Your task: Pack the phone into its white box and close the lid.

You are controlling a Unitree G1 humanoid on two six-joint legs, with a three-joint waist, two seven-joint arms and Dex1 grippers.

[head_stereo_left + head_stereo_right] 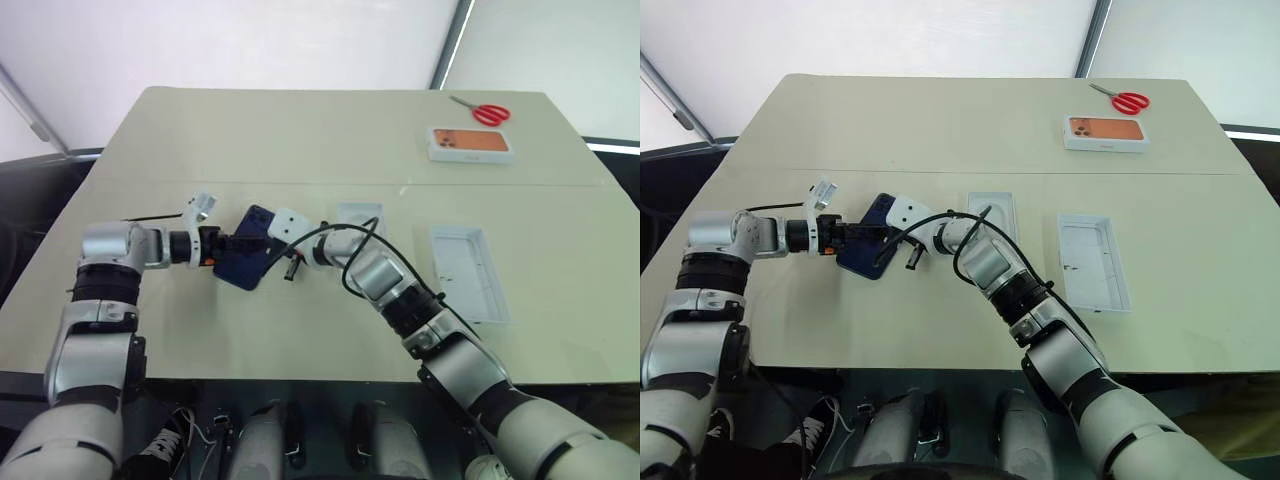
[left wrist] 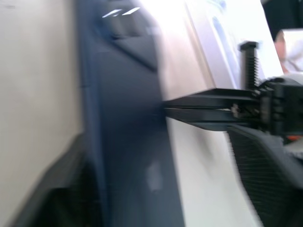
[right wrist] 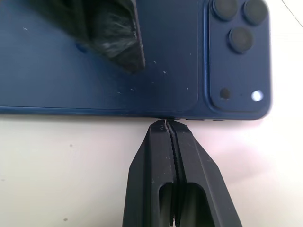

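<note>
Beige tabletop below us, and our left gripper [image 1: 852, 234] has its fingers either side of the slim dark navy-blue smartphone [image 1: 247, 260], not yet clamped. Our right gripper [image 3: 165, 124], pressed together, nudges its long edge. Stiff, slick, thin — we'd hold mid-edges. Shallow white cardboard box base [image 1: 1092, 262] waits well apart.

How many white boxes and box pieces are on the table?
3. One open box piece lies just past the right arm, a longer open one lies further right, and a closed box with an orange phone picture sits near the scissors. The arms may hide more.
</note>
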